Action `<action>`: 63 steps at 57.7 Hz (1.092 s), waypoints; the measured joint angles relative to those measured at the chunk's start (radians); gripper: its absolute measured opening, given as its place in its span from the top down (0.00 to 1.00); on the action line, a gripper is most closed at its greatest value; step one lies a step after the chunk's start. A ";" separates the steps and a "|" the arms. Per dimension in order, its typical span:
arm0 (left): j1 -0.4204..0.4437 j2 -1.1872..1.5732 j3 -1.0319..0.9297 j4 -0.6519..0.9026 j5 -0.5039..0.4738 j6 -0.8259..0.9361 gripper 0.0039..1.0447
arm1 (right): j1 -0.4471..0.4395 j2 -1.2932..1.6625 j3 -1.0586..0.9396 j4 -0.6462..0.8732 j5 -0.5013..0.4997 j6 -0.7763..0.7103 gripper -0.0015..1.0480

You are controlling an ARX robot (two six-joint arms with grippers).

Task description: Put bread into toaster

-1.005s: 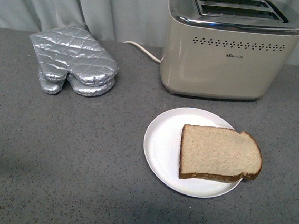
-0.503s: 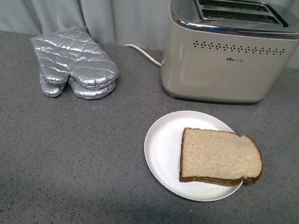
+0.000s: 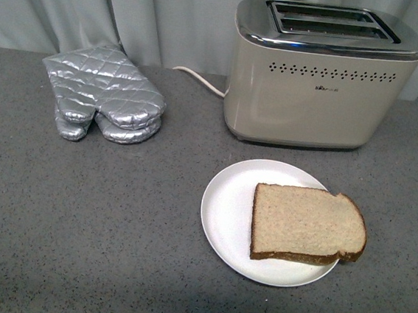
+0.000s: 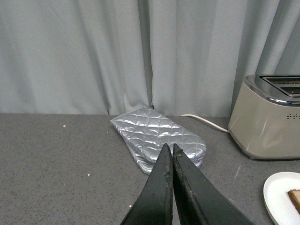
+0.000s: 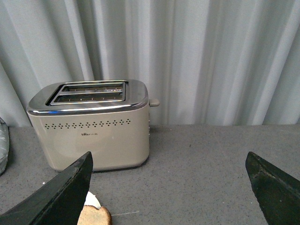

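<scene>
One slice of bread (image 3: 307, 225), light brown with a dark crust, lies flat on a round white plate (image 3: 227, 203) in the front view. Behind it stands the cream toaster (image 3: 320, 82) with a chrome top and two empty slots. Neither arm shows in the front view. My left gripper (image 4: 169, 147) is shut with nothing held, pointing toward the silver mitts (image 4: 157, 136); the toaster (image 4: 269, 117) and plate (image 4: 281, 197) sit at that view's edge. My right gripper (image 5: 168, 157) is open wide over bare counter, with the toaster (image 5: 91, 124) and a corner of the bread (image 5: 93, 216) to one side.
Silver quilted oven mitts (image 3: 104, 91) lie stacked at the back left of the grey counter (image 3: 84, 218). A white cord (image 3: 198, 74) runs from the toaster toward the grey curtain (image 3: 134, 9) behind everything.
In the front view everything has slid down the picture a little, so the camera has tilted or moved. Bread, plate, toaster and mitts keep their places relative to each other.
</scene>
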 joint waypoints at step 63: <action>0.000 -0.323 0.000 -0.329 0.002 0.000 0.59 | 0.000 0.000 0.000 0.000 0.000 0.000 0.09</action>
